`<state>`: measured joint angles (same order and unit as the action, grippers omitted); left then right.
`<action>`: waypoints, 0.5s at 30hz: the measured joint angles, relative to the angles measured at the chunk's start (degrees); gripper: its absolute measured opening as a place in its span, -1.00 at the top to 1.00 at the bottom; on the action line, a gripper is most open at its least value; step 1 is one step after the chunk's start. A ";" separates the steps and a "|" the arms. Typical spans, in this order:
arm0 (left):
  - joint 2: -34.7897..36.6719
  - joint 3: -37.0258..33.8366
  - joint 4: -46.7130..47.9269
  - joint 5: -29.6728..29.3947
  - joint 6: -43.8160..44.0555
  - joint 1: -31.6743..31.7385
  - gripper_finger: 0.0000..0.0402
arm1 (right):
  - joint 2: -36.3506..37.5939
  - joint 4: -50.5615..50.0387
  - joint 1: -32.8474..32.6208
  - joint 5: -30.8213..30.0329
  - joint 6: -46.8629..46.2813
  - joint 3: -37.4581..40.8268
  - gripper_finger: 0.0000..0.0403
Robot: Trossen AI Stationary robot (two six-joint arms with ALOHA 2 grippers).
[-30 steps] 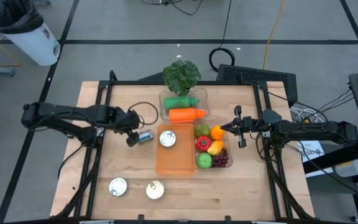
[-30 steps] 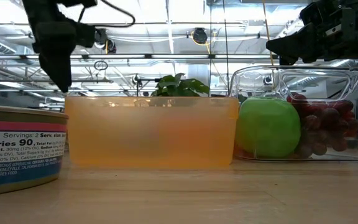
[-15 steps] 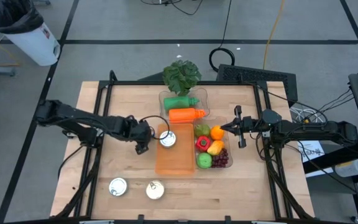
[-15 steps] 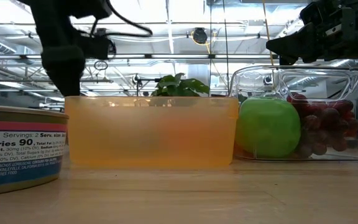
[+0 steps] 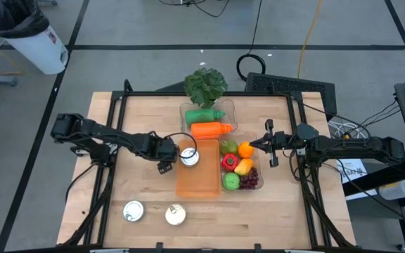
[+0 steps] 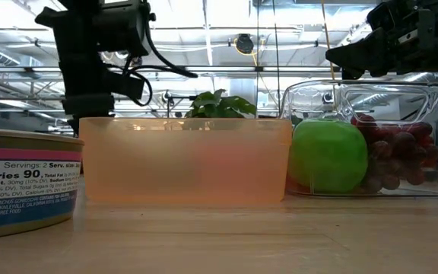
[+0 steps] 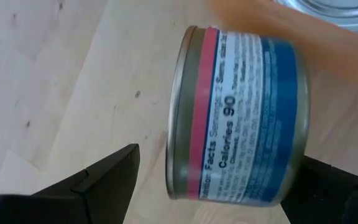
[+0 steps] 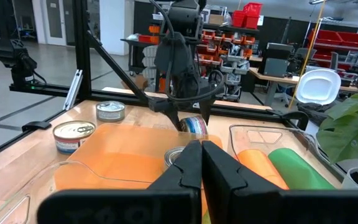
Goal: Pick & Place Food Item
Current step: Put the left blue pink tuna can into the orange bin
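The pale wooden surface (image 5: 146, 204) sits on a grey floor; from above, the left pincer (image 5: 166, 156) is open over a small can (image 5: 168, 152) just beside the left wall of the translucent orange bin (image 5: 199, 179), where another can (image 5: 190, 157) lies inside; a second ago the arm was farther left, away from the bin. Two more cans (image 5: 133, 210) stand near the front edge. The right pincer (image 5: 267, 144) waits just beside the clear fruit tray (image 5: 256, 184), unmoved. At table height the bin's frosted wall (image 6: 185, 160) fills the middle, a glossy green apple (image 6: 328, 155) to its right, the left arm now closer above it. The left wrist shows the cylindrical, paper-labelled can (image 7: 238, 115) between the dark fingers (image 7: 107, 177). The right wrist shows its fingers (image 8: 184, 171) pressed together.
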<state>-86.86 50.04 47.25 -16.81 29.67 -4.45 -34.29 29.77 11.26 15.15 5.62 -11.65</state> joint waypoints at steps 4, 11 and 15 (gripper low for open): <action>-0.07 0.00 -0.12 -0.18 -0.72 -0.02 -0.73 | -0.01 -0.01 -0.01 0.00 0.01 -0.01 1.00; 0.36 0.04 -2.67 -2.35 -1.72 -0.02 -0.73 | 0.01 0.01 0.01 -0.02 -0.01 0.01 1.00; 0.36 0.04 -4.30 -1.69 -3.39 -0.02 -0.73 | 0.01 0.01 0.01 0.00 -0.01 -0.01 1.00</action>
<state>-86.50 50.09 42.96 -18.50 26.28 -4.47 -34.28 29.78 11.27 15.15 5.61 -11.66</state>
